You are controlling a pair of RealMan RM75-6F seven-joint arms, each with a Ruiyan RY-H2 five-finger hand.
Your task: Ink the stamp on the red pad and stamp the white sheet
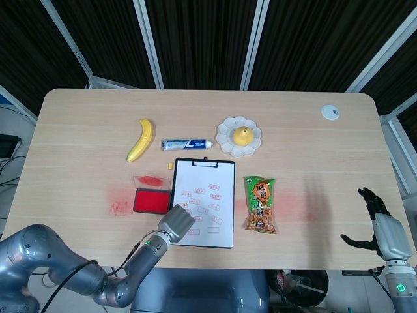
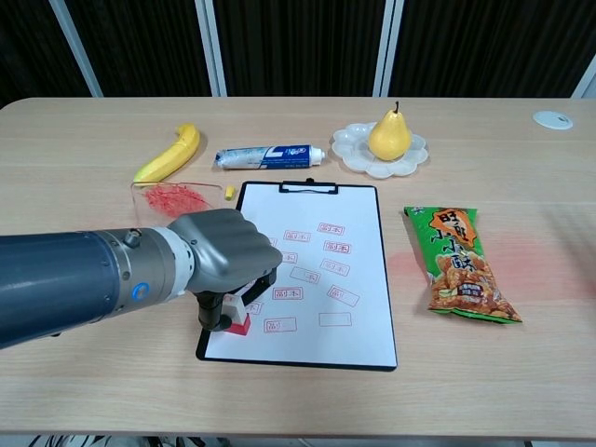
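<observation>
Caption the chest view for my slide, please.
Left hand holds the stamp on the clipboard's white sheet.

The left hand [image 2: 226, 256] has a smooth grey metallic shell, and behind the fingers its forearm is a dark blue-grey tube with a small blue-lit ring and a silver collar. A black cable trails under that arm. The right hand [image 1: 380, 223] has black fingers in front of a light grey wrist casing with a green dot lower down.

Bright even overhead light, soft shadows, sharp focus, perhaps slight edge distortion
</observation>
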